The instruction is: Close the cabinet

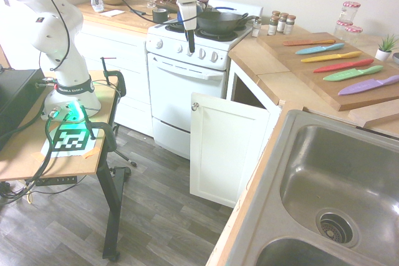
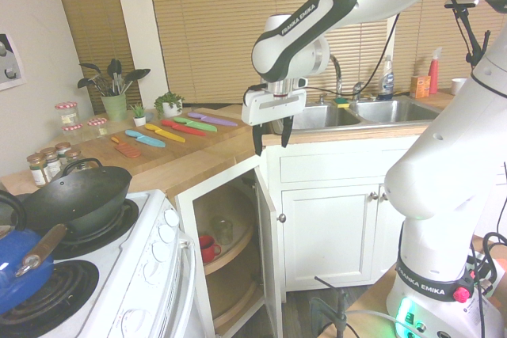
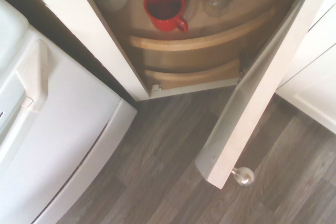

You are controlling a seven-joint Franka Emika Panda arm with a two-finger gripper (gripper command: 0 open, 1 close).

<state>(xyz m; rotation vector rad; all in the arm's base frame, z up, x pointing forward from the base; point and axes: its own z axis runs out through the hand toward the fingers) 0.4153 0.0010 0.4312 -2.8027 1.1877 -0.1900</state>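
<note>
Glossy silvery metal knob (image 3: pixel 244 176); smooth, painted-looking white door (image 1: pixel 228 147).

Bright, even light washes the exterior views pale (whites nearly blown out); the wrist view looks slightly soft.

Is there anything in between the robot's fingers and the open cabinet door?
No, just air. The second exterior view shows the fingers hanging above the door, with nothing between them.
</note>
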